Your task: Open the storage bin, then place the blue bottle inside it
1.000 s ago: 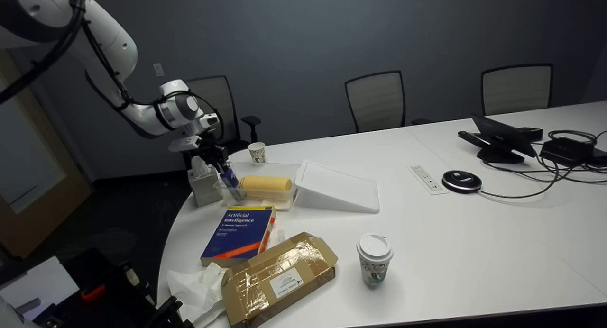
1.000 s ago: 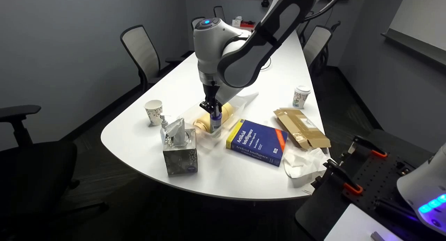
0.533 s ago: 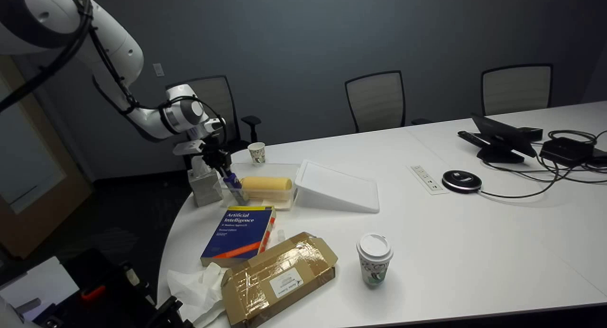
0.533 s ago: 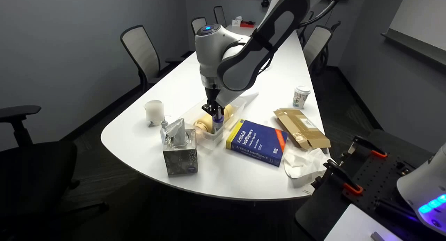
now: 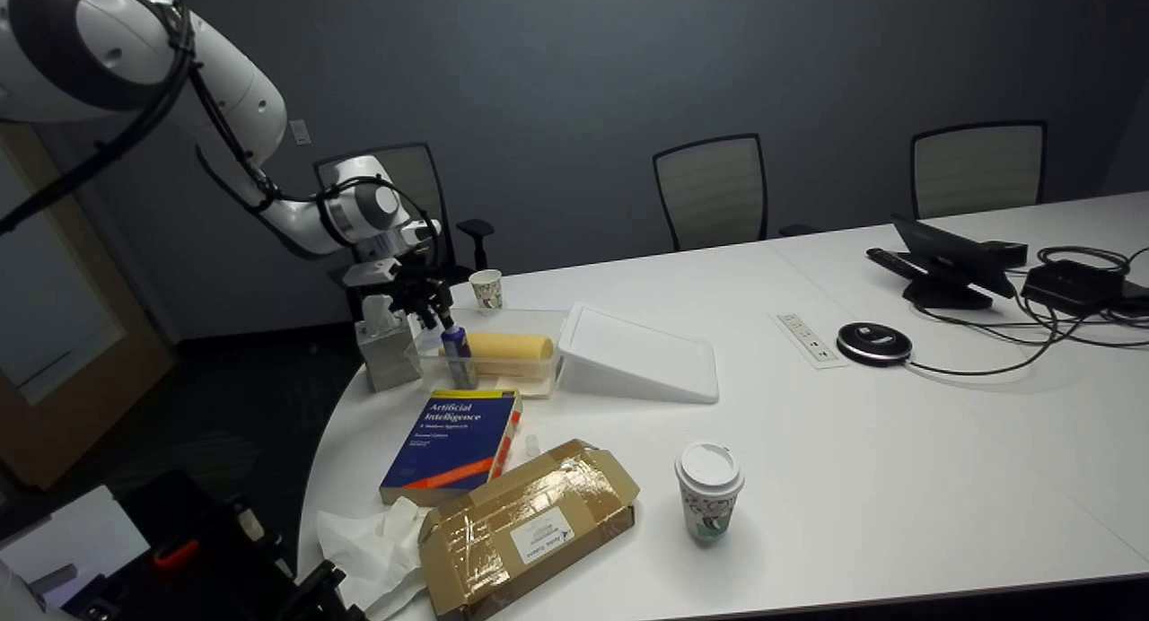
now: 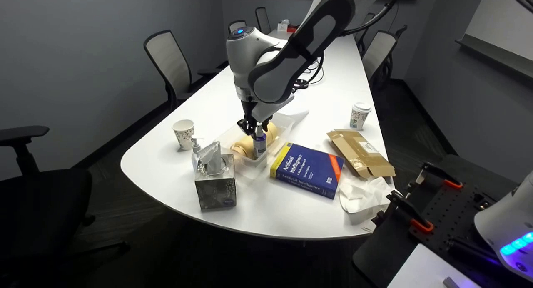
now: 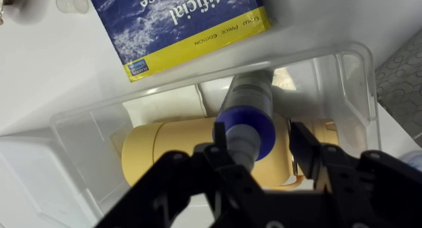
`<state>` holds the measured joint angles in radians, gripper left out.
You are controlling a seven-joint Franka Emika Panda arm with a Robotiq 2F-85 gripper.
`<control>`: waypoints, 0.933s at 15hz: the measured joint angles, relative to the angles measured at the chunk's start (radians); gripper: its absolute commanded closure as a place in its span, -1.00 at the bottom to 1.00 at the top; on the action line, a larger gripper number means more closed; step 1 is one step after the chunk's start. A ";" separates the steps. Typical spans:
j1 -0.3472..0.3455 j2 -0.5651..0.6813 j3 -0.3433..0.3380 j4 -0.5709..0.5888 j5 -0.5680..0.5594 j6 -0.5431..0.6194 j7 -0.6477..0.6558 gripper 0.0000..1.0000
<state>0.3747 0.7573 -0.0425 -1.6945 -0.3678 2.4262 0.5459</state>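
Observation:
The storage bin is a low translucent box, open at the top; it also shows in the wrist view. Its white lid is off and leans beside the bin. The blue bottle, purple-blue at its shoulder with a grey neck, stands nearly upright inside the bin near its book-side wall; it also shows in the wrist view. My gripper is open around the bottle's top. The left finger is close to the neck, and a gap shows at the right finger. The bottle's tip is partly hidden by the gripper.
A yellow cylinder lies in the bin behind the bottle. A blue book lies close to the bin. A tissue box and a pump bottle stand at its end. A paper cup and a cardboard package are on the table.
The gripper, earlier closed on the tilted bottle, has moved right in an exterior view and has opened. The bottle now stands more upright in the bin with its neck showing.

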 measured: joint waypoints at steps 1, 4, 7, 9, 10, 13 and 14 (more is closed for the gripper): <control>0.000 0.005 -0.002 0.014 0.007 -0.012 -0.011 -0.88; -0.001 0.012 -0.007 0.041 0.018 -0.032 -0.019 -1.00; -0.001 0.005 -0.020 0.055 0.018 -0.055 -0.019 -1.00; -0.004 -0.013 -0.033 0.057 0.023 -0.087 -0.019 -1.00; -0.013 -0.026 -0.034 0.056 0.037 -0.107 -0.022 -1.00; -0.056 -0.083 -0.019 0.043 0.098 -0.145 -0.088 -1.00; -0.075 -0.108 -0.007 0.032 0.122 -0.149 -0.121 -1.00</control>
<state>0.2992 0.6497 -0.0500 -1.6625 -0.2459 2.2777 0.4246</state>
